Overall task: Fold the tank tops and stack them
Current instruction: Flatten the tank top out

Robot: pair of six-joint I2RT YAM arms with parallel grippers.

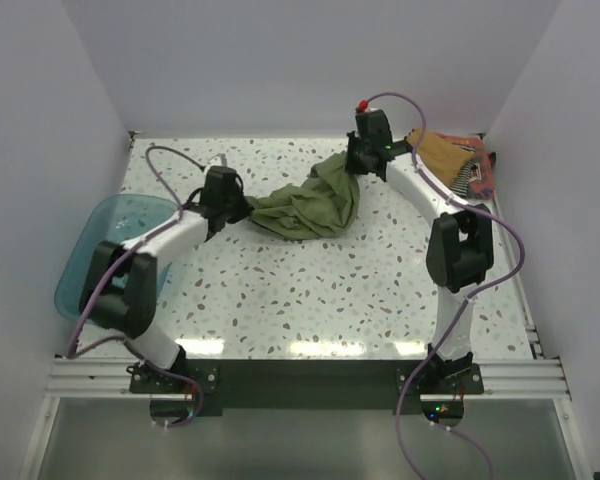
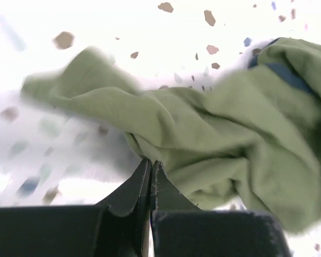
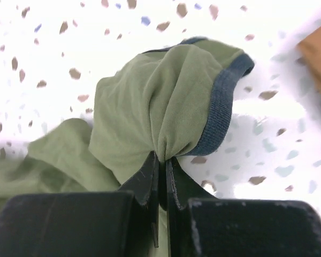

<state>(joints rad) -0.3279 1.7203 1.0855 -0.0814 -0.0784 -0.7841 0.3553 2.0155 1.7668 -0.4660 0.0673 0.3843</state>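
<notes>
Olive green cloth: the olive green tank top [image 1: 305, 205] is strung in a bunch between the two arms over the far middle of the speckled table [image 1: 310, 300], its bulk sagging low. The right gripper [image 3: 160, 159] has its fingers pinched tight on a gathered fold just beside the navy ribbed trim [image 3: 216, 115]. The left gripper [image 2: 151, 163] has its fingers pressed together at a plain edge of the same garment. The cloth runs straight to the tips, so it reads as a grip, though a thin one. The other tank tops [image 1: 458, 160] lie heaped at the far right corner, well apart from the work. A teal tub [image 1: 108, 240] sits at the left edge. Judgement: the step in hand is spreading this garment flat before folding. To do it well, the arms should draw apart evenly until the sag goes and keep both pinches level. They should then lower the cloth onto bare table, with the hanging bulk touching down first so nothing tucks under. Risk: the shallow left hold may slip under tension.
</notes>
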